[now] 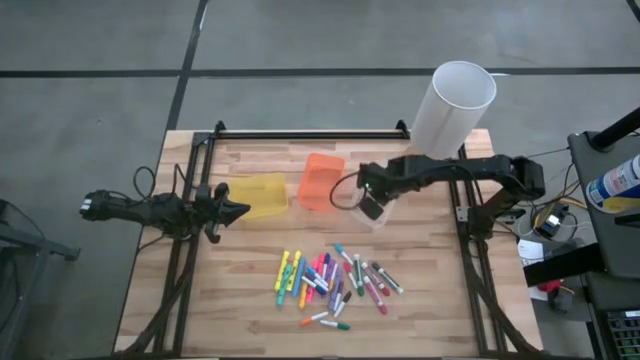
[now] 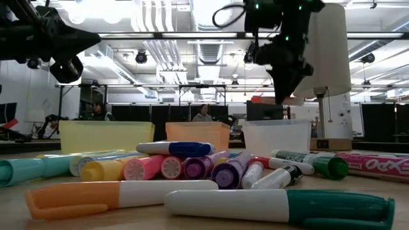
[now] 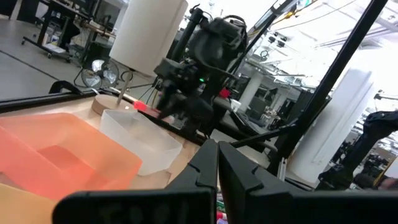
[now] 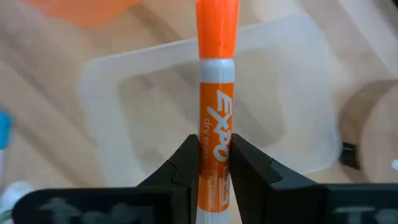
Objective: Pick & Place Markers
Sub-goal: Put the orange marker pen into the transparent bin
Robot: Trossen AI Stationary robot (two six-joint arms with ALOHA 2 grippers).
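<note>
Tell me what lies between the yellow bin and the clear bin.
The orange bin sits between the yellow bin and the clear bin, as the high view shows.

The clear bin (image 1: 378, 214) is seen from straight overhead, level from the table (image 2: 38, 223) edge, and from both wrists, closely only from the right.

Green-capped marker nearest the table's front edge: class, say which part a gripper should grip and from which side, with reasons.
Probably mid-barrel, from straight above, fingers across its length: the green-capped marker lies flat, slightly clear of the pile, both long sides look free. The right gripper holds an orange marker, so the left gripper would suit.
</note>
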